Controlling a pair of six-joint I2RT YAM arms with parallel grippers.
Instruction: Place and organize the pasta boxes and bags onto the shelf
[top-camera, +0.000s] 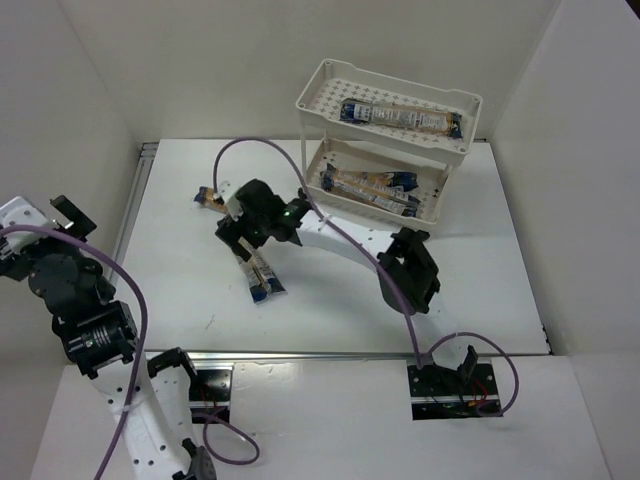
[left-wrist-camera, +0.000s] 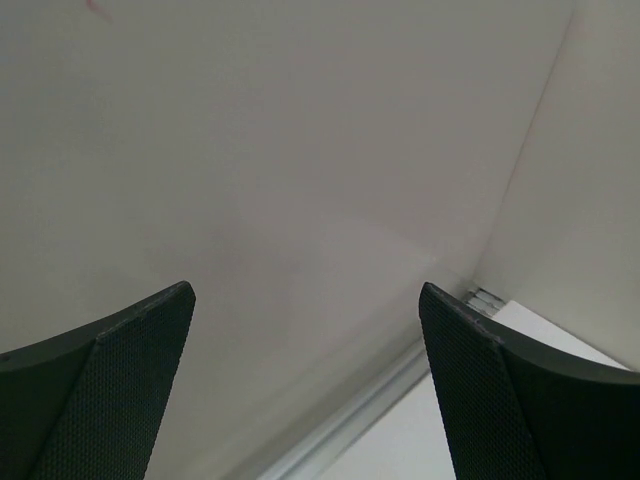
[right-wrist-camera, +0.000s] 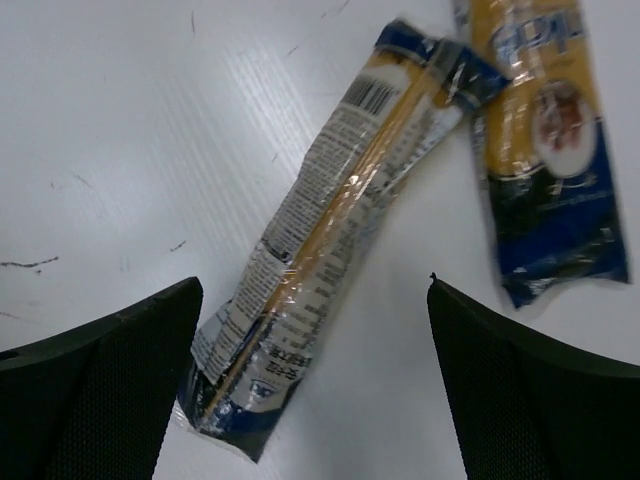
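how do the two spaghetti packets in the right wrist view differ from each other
The barcode-side packet shows a barcode and small print; the label-side packet shows large lettering and a picture. The barcode-side packet lies slanted, wholly in view; the label-side packet is cut off by the top edge. Both lie flat on the table, yellow pasta in clear wrap with dark blue marks.

i can't read one whole word from here. in my right wrist view the spaghetti packet (right-wrist-camera: 320, 240) on the table (right-wrist-camera: 120, 130) shows a barcode (right-wrist-camera: 366, 94) near its upper end and rows of fine print further down, all too small to make out. the second packet (right-wrist-camera: 545, 150) beside it carries big blue letters, cut off by the frame edge and blurred.
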